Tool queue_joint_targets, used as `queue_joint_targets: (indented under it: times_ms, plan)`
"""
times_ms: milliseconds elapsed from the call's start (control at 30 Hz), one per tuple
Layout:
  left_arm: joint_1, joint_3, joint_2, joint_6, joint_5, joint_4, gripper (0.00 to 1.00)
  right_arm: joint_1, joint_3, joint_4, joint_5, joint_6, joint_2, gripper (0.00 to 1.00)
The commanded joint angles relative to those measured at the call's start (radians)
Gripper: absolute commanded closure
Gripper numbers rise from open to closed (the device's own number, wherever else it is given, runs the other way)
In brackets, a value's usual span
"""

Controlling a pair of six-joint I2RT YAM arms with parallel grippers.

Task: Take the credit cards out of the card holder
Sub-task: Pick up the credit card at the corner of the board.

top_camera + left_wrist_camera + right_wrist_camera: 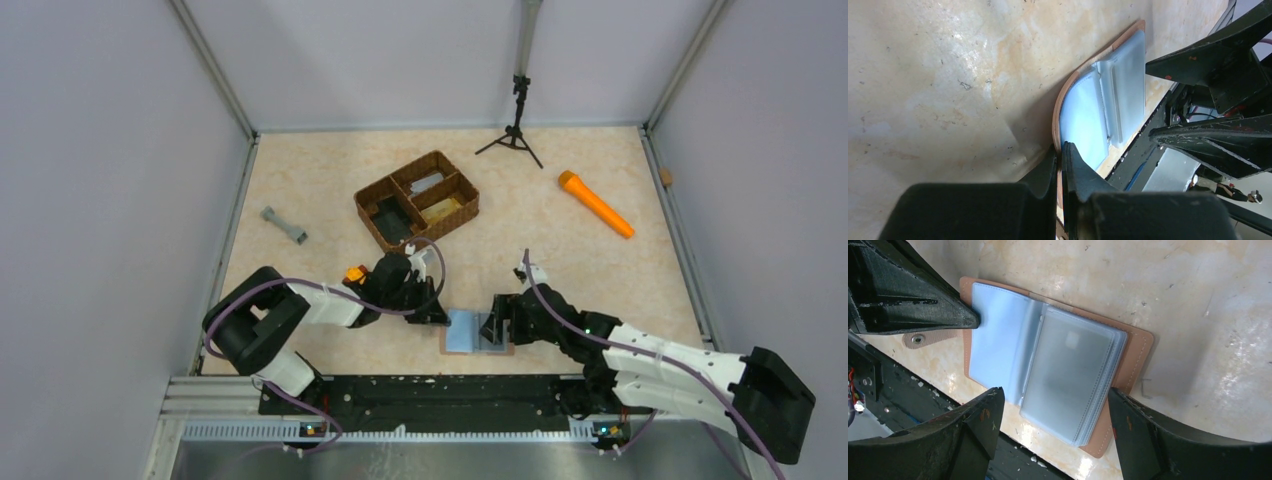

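The tan card holder [465,331] lies open near the table's front edge, its pale blue inside and clear sleeves facing up. In the right wrist view, the card holder [998,340] shows a stack of frosted sleeves [1073,370] with a greyish card faintly visible inside. My left gripper [440,315] is shut on the holder's left cover edge; the left wrist view shows it [1059,160] pinching the tan edge [1057,115]. My right gripper [497,328] is open and empty, and its fingers [1053,392] straddle the sleeve stack just above it.
A brown woven three-compartment basket [417,200] stands behind the holder. An orange flashlight-like object [595,204] lies back right, a grey dumbbell-shaped piece [284,226] back left, and a black tripod [514,130] at the far wall. The black front rail [420,390] runs close below the holder.
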Motion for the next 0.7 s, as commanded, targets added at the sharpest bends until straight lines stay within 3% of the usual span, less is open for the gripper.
queue_joint_targets:
  times_ms: [0,667]
  plan:
    - [-0.007,0.032,-0.004,0.022,-0.003,0.003,0.95,0.008,0.053,-0.064,0.039,-0.013,-0.059,0.22]
    - [-0.008,0.036,-0.008,0.021,0.0,-0.006,0.95,0.013,0.07,0.003,-0.063,-0.038,-0.042,0.21]
